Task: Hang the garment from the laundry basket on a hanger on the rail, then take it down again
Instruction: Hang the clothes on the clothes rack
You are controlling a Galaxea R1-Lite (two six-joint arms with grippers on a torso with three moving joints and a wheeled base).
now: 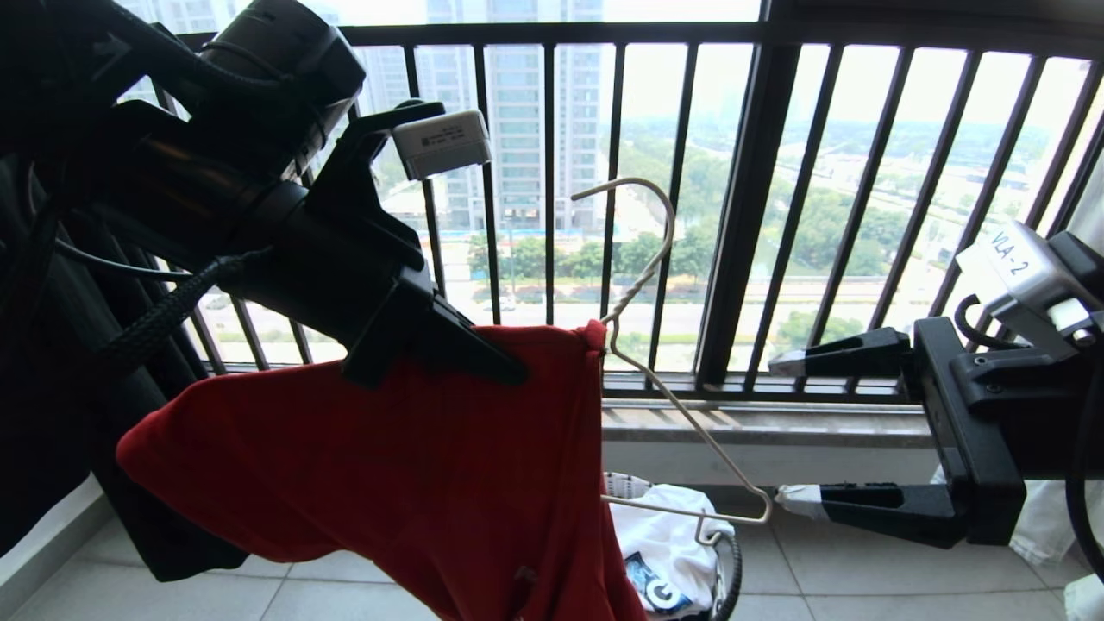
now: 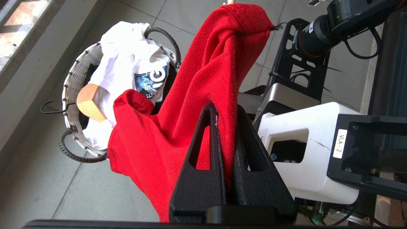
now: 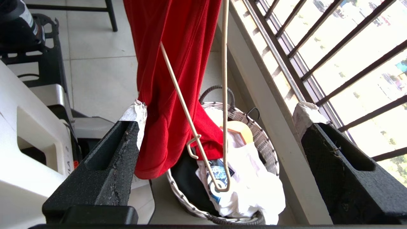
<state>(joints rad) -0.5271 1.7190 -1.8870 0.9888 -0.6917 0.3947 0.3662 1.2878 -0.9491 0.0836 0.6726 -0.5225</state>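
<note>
The red garment (image 1: 388, 466) hangs in the air from my left gripper (image 1: 509, 371), which is shut on a fold of its cloth near the top edge (image 2: 224, 109). The white wire hanger (image 1: 655, 379) has one shoulder inside the garment; its hook (image 1: 642, 216) points up and its other arm slants down to the right. My right gripper (image 1: 776, 429) stands wide open beside that free end, holding nothing. In the right wrist view the hanger (image 3: 224, 95) dangles between the spread fingers (image 3: 221, 111). The laundry basket (image 1: 729, 578) sits on the floor below. The rail is out of view.
The basket (image 2: 70, 92) holds a white printed garment (image 2: 127, 63), something black and a wooden hanger (image 2: 89, 103). A dark barred window railing (image 1: 742, 216) and a low ledge (image 1: 759, 423) run close behind. My white base (image 2: 302, 143) stands under the arms. A black garment (image 1: 43, 362) hangs at left.
</note>
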